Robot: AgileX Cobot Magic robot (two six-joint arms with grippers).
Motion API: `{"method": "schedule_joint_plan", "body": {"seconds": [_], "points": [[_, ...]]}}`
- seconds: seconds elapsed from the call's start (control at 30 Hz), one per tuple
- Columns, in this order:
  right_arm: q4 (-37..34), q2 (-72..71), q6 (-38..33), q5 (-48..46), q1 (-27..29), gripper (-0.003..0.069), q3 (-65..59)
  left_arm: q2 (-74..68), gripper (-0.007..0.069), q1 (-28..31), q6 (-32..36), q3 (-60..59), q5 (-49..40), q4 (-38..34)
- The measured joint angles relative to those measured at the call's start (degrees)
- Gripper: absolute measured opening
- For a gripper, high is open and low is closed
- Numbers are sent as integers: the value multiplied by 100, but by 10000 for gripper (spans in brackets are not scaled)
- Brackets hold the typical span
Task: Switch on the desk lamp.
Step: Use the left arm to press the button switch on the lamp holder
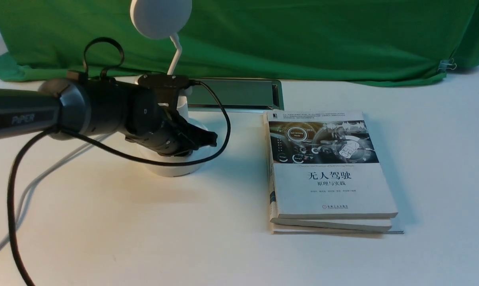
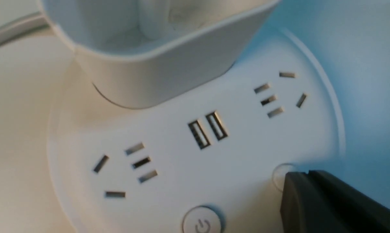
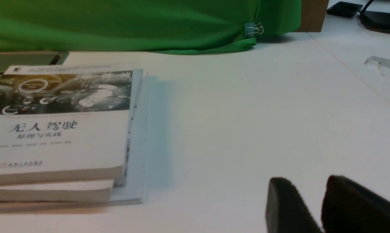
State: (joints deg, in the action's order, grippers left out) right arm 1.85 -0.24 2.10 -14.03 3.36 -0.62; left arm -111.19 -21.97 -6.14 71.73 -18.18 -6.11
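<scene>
Desk lamp (image 1: pixel 161 18) looks base-heavy, neck bendy; no grab needed, press base button. Left tool (image 2: pixel 306 176) clenched empty, over base.

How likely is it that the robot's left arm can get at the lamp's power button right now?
Probably yes: the left arm's fingers hang over the base beside the power button, and nothing shows between them.
</scene>
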Motion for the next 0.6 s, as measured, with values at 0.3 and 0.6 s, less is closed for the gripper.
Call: {"method": "schedule_joint_plan", "body": {"seconds": [0.3,0.6], "points": [[0,0,0,0,0,241,0,20,21,-1,0,0,409,76],[0,0,0,0,0,241,0,-211,21,-1,0,6,571,128]]}}
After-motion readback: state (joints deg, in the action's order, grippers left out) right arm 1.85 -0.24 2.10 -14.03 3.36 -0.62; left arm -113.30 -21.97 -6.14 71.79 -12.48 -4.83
